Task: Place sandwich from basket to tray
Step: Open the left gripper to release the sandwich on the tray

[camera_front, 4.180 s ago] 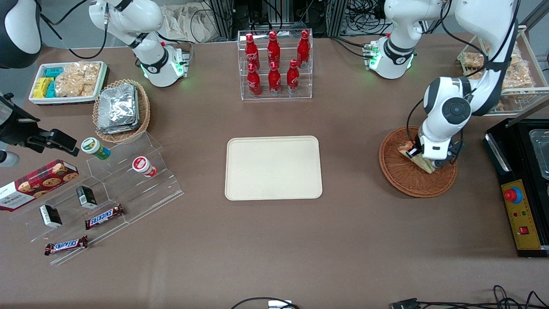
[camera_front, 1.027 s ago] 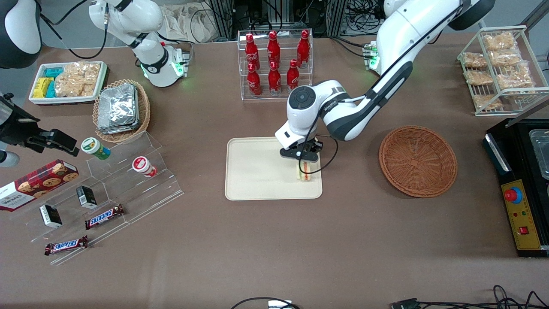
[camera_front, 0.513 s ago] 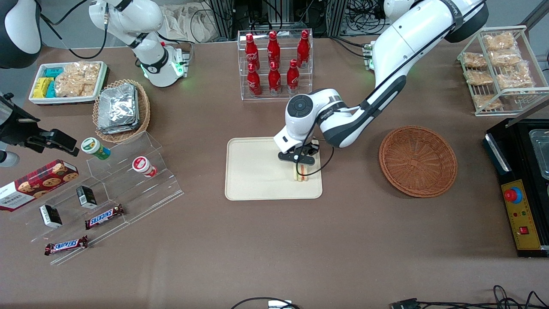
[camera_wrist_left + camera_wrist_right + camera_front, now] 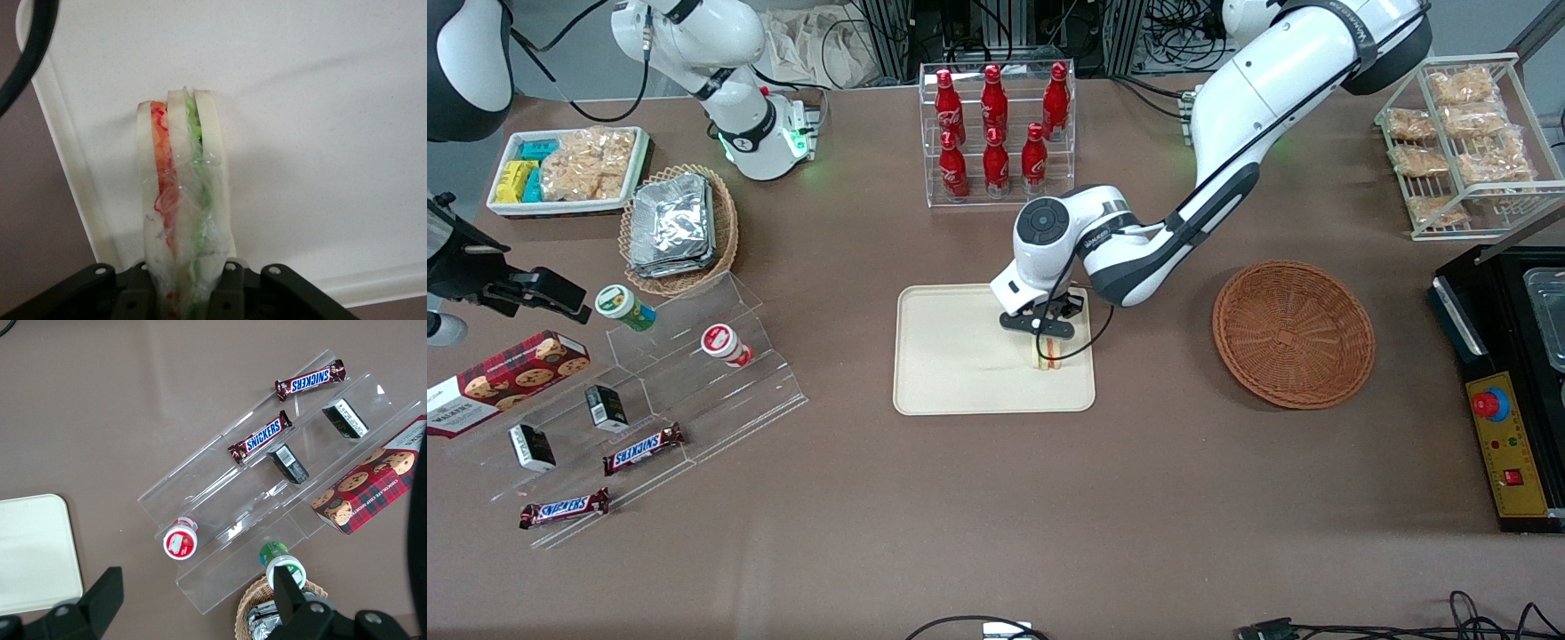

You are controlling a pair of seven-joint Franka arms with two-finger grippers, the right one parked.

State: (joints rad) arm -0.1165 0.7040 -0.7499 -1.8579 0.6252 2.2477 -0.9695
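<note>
My left gripper (image 4: 1047, 331) is shut on the clear-wrapped sandwich (image 4: 1049, 353) and holds it over the cream-beige tray (image 4: 960, 356), at the tray's end toward the working arm. In the left wrist view the sandwich (image 4: 180, 200) stands on edge between the black fingers (image 4: 230, 293), its tip at or just above the tray (image 4: 320, 133); I cannot tell if it touches. The reddish-brown wicker basket (image 4: 1294, 333) stands empty, toward the working arm's end of the table.
A clear rack of red cola bottles (image 4: 996, 133) stands farther from the front camera than the tray. A tan basket of foil packets (image 4: 679, 227), a white snack tray (image 4: 569, 169) and a clear stepped display (image 4: 649, 391) lie toward the parked arm's end. A wire rack (image 4: 1463, 142) and black appliance (image 4: 1507, 391) sit beside the wicker basket.
The gripper lifted the sandwich out of the wicker basket and carried it to the tray. Over the last second it shifted slightly toward the parked arm's end, still holding it.
</note>
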